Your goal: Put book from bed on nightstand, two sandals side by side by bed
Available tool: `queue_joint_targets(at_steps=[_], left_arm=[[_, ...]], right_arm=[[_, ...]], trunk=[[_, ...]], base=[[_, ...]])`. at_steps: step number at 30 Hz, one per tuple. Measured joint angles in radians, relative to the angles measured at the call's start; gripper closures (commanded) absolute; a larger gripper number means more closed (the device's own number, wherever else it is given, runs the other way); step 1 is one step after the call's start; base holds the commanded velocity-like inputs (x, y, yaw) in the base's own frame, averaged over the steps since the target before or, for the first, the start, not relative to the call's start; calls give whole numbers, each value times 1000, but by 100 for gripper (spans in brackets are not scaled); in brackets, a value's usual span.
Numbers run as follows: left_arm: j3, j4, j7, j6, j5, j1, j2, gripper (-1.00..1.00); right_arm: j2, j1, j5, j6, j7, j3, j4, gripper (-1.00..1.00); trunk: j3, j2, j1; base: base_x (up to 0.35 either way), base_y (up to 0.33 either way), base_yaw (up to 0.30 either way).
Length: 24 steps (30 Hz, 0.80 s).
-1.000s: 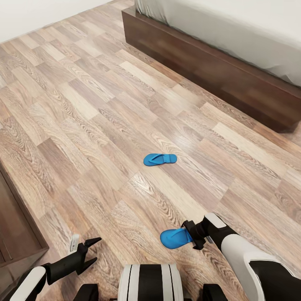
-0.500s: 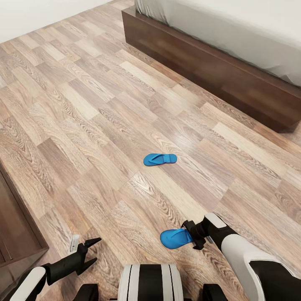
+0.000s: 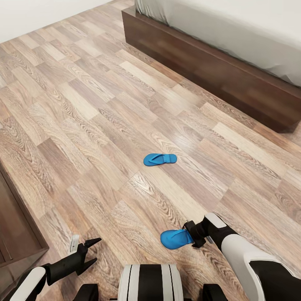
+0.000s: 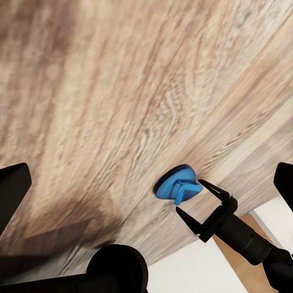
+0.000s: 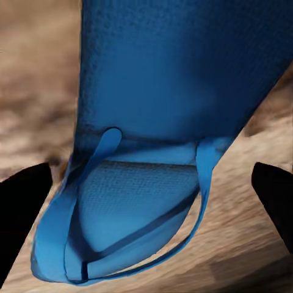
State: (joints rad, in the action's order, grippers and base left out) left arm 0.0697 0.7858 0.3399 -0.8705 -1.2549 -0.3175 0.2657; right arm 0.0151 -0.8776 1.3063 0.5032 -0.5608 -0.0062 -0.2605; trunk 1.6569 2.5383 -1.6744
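Low at the robot's front-right, right hand (image 3: 191, 237) open at one blue sandal (image 3: 175, 238) by its heel end, toe sticking out toward the middle, not yet held. Up close in the right wrist view, strap side of that sandal (image 5: 165, 159) facing the camera, dark fingertips (image 5: 21, 201) either side. Other sandal (image 3: 160, 159) flat on the floor further ahead, well apart from the near one and not yet near the bed (image 3: 217, 71), whose dark wooden side runs across the top right w/ grey mattress above. Left hand (image 3: 93, 250) low at front-left, fingers spread, holding nothing, prob. kept free for the 2nd sandal. Seen from the left wrist view too: right hand (image 4: 204, 204) open at the sandal (image 4: 177, 185). Dark wooden furniture corner (image 3: 16, 225) at far left, can't tell what. Judging by layout: one sandal about to be grasped, pairing beside the bed not yet done.
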Motion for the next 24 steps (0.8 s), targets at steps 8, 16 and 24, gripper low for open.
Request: queue_joint_targets(at_steps=[8,16,24], left_arm=[[0,0,0,0,0,0,0,-100],[0,-1,0,0,0,0,1,-100],[1,-2,0,0,0,0,1,-100]], right_arm=[[0,0,0,7,0,-1,1,100],[0,0,0,7,1,-2,1,100],[0,0,1,7,1,-2,1,100]], trunk=[[0,0,0],[0,0,0],[0,0,0]], base=[[0,0,0],[0,0,0],[0,0,0]])
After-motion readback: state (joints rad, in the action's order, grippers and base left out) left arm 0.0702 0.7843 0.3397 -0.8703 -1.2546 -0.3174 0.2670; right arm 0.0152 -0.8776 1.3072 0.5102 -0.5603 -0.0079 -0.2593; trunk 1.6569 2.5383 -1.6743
